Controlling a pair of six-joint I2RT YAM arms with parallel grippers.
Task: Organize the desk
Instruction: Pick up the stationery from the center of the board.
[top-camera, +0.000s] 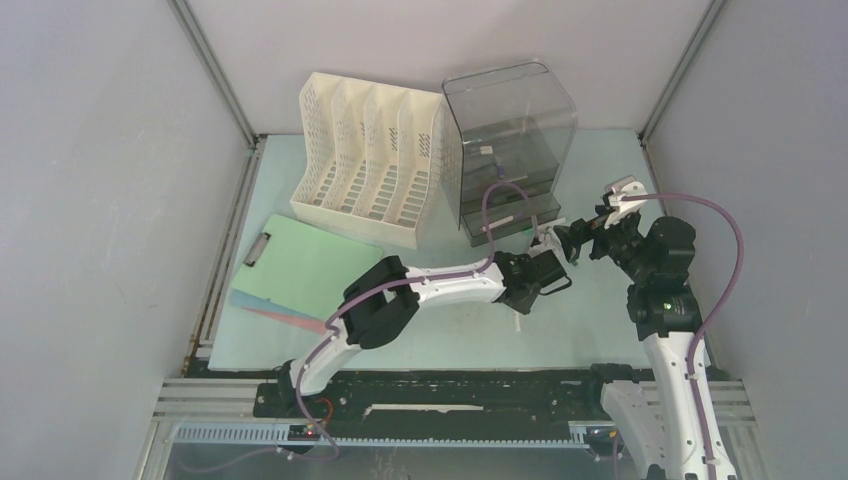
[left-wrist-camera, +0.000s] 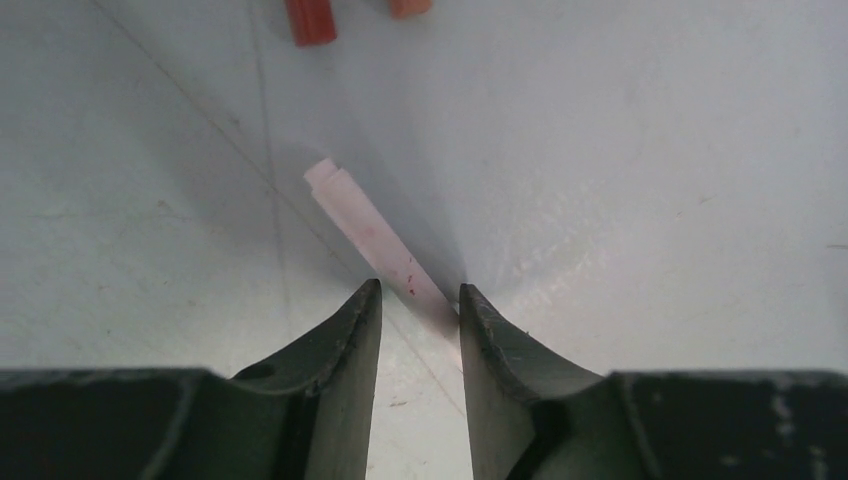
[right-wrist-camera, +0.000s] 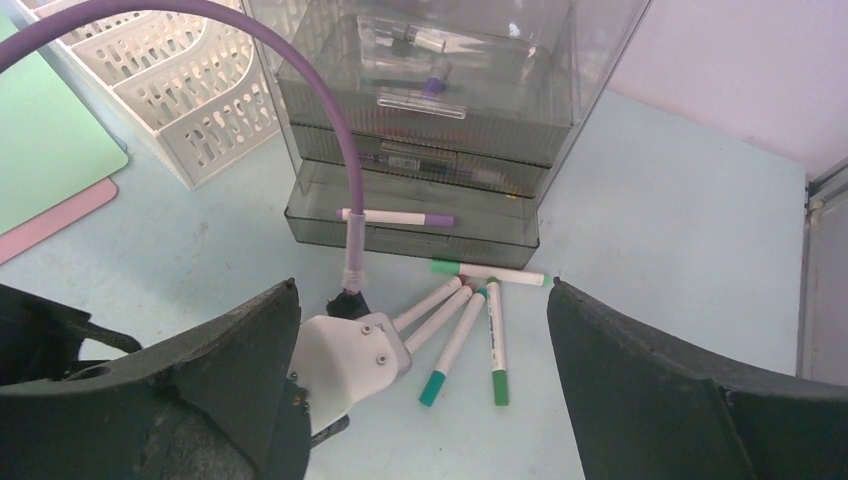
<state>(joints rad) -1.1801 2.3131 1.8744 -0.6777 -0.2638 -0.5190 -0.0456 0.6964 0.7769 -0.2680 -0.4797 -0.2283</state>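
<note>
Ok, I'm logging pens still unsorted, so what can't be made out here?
Left wrist: near end of the pale marker, behind a finger of the left gripper; two orange objects, cut by the top edge.
Right wrist: near ends of markers, under the left gripper's white housing; contents of the drawer unit, dimmed by smoked plastic.
Top external: the markers, mostly under the left arm.

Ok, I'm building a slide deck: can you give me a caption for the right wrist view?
Open right end effector facing loose markers lying before a smoky drawer unit on the desk.
</note>
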